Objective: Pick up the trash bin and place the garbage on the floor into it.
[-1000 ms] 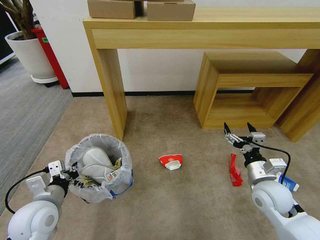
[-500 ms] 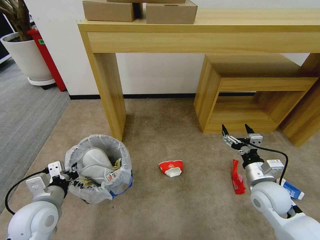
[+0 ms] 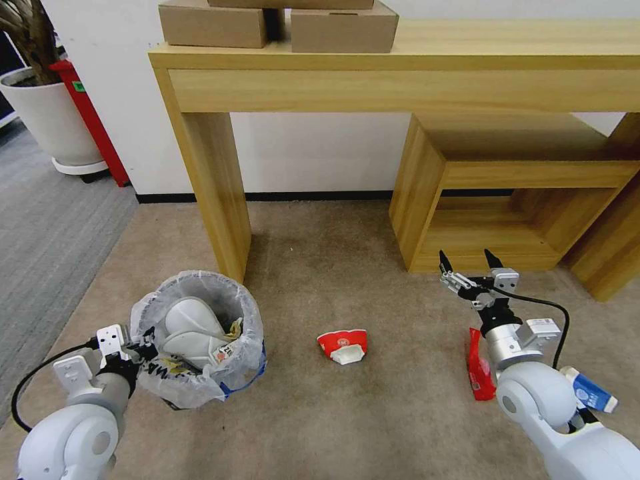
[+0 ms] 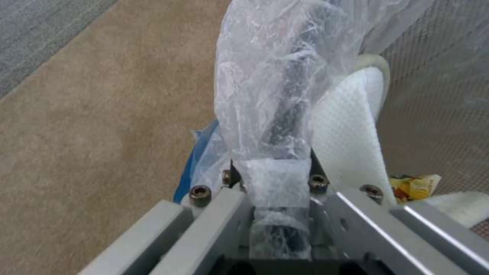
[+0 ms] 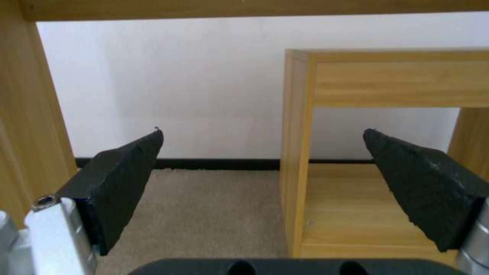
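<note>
The trash bin (image 3: 200, 347), lined with a crinkly white bag, stands at the lower left with white slippers (image 3: 193, 323) and a yellow wrapper (image 4: 415, 186) inside. My left gripper (image 3: 141, 347) is shut on the bin's bagged rim (image 4: 277, 114). On the carpet lie a crushed red-white cup (image 3: 343, 345), a red wrapper (image 3: 479, 367) and a blue-white carton (image 3: 590, 391). My right gripper (image 3: 465, 262) hovers open above the red wrapper's far end, its black fingers (image 5: 122, 183) wide apart with nothing between them.
A long wooden table (image 3: 400, 73) with cardboard boxes (image 3: 343, 28) stands against the wall, one leg (image 3: 220, 200) just behind the bin. A low wooden shelf unit (image 3: 507, 193) sits ahead of my right gripper. A potted plant (image 3: 47, 113) and red box (image 3: 90, 113) are far left.
The whole head picture has shifted down, so the camera moved. Both grippers keep their poses; the left stays shut on the bin, the right stays open.
</note>
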Available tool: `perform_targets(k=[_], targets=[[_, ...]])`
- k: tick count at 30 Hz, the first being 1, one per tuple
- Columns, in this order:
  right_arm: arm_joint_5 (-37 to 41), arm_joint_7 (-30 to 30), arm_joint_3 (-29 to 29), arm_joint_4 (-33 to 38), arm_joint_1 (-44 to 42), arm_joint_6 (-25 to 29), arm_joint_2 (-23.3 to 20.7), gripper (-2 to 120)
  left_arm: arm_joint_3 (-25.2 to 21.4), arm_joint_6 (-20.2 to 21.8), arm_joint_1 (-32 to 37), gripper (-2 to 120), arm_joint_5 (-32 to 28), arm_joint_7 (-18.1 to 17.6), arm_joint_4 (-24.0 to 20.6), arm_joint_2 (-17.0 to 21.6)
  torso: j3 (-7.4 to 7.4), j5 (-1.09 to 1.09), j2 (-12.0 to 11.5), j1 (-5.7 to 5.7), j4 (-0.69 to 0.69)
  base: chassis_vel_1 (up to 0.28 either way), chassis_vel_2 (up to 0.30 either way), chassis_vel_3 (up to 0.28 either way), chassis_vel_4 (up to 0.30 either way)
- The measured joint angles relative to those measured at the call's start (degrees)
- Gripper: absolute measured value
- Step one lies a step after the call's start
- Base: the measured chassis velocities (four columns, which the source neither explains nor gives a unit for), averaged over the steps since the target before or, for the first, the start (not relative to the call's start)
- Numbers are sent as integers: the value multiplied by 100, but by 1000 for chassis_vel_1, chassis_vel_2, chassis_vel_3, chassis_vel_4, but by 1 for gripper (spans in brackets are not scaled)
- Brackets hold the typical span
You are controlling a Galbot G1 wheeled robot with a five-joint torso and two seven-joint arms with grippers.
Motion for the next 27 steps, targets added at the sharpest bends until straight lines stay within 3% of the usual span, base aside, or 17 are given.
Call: perform_targets(k=[8,12,15,16,19,20,23,24,27], targets=[[-110,-503,-475,-290,321,35,-340,100,-18,-3,16,0,0,1,2,10,-1,0,0,0,0,-6,7,8,-5],[-244,-1102,-845,-560,597,-26,-819,100,-43,-9,34,0,1,2,-22,-6,-1,2,0,0,0,0,0,0,0],[-433,-2192,-1194,-932,948,35,-1348,100,-69,-14,62,0,13,6,-63,-53,-1,1,0,0,0,0,0,0,0],[-433,-2192,-1194,-932,948,35,-1348,100,-69,-14,62,0,13,6,-63,-53,-1,1,0,0,0,0,0,0,0],[-567,-3168,-1722,-1376,1464,278,-1743,100,-94,-26,97,0,59,17,-98,-117,-1,0,0,0,0,0,0,0,0],[-567,-3168,-1722,-1376,1464,278,-1743,100,-94,-26,97,0,59,17,-98,-117,-1,0,0,0,0,0,0,0,0],[-657,-4151,-2149,-1791,1876,581,-1935,100,-115,-33,117,0,103,25,-132,-186,-1,1,0,0,0,0,0,0,0],[-657,-4151,-2149,-1791,1876,581,-1935,100,-115,-33,117,0,103,25,-132,-186,-1,1,0,0,0,0,0,0,0],[-852,-4913,-2420,-2177,2108,858,-2070,100,-54,-34,46,0,124,26,-91,-198,-1,1,0,0,0,0,0,0,0]])
